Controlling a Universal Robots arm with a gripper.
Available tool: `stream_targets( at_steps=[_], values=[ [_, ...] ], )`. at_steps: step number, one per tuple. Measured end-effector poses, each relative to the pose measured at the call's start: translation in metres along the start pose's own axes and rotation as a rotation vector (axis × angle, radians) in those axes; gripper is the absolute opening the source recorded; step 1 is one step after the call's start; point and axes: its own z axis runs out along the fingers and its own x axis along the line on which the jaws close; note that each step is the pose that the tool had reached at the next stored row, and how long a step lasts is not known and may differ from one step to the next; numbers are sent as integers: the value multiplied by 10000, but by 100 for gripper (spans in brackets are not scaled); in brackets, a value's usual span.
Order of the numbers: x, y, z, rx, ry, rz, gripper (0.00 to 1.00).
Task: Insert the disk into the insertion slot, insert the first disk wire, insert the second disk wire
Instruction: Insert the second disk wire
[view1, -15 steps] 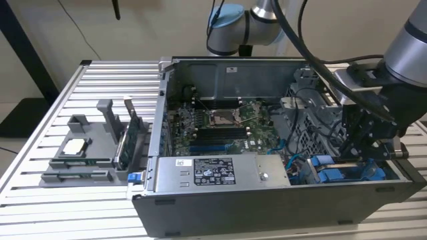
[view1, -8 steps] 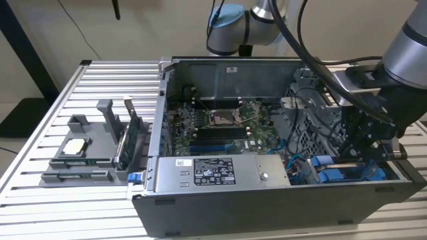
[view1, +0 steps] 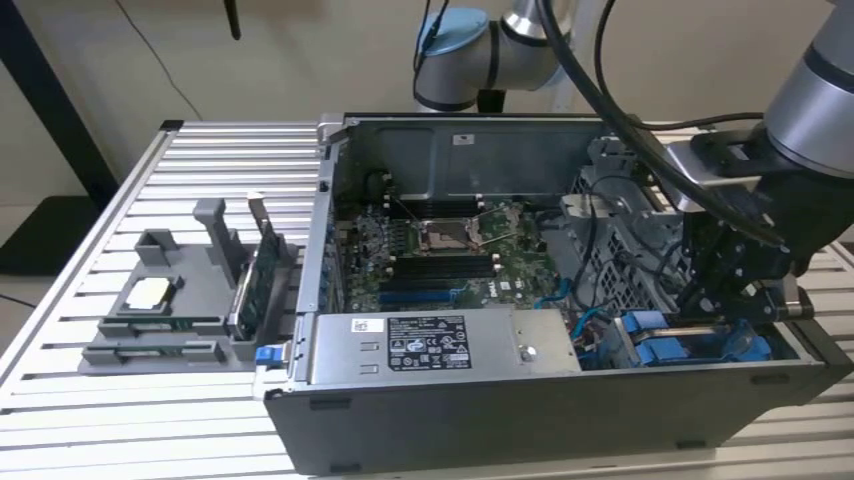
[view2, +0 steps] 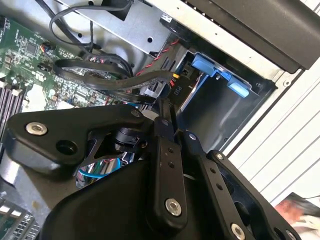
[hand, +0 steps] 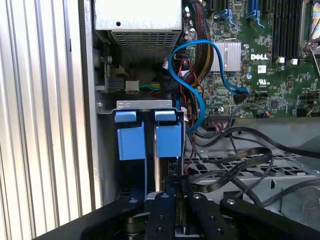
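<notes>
The open computer case (view1: 534, 420) lies on a slatted table. At its corner on the exterior view's right, the insertion slot (hand: 145, 104) holds two blue carrier ends side by side (hand: 168, 137) (hand: 131, 141). The disk's metal edge shows between them. The blue carrier (view1: 667, 345) (view2: 215, 70) also shows in the exterior and second wrist views. My gripper (view1: 714, 312) (hand: 177, 187) (view2: 164, 106) reaches down into the case just beside the slot. Its fingers (view2: 170, 165) are pinched together on the end of a black disk wire (view2: 120, 80) next to the carriers.
The grey labelled power supply box (view1: 427, 342) lies along the case's near side, and the green motherboard (view1: 441, 250) sits behind it. A blue data cable (hand: 200, 75) and black wires (hand: 235, 160) loop close to the slot. A grey fixture (view1: 174, 300) with parts stands outside the case.
</notes>
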Motion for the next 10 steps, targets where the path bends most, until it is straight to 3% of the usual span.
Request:
stream_targets(
  at_steps=[10],
  values=[
    [0, 1, 9, -3, -22, 1, 17]
  ],
)
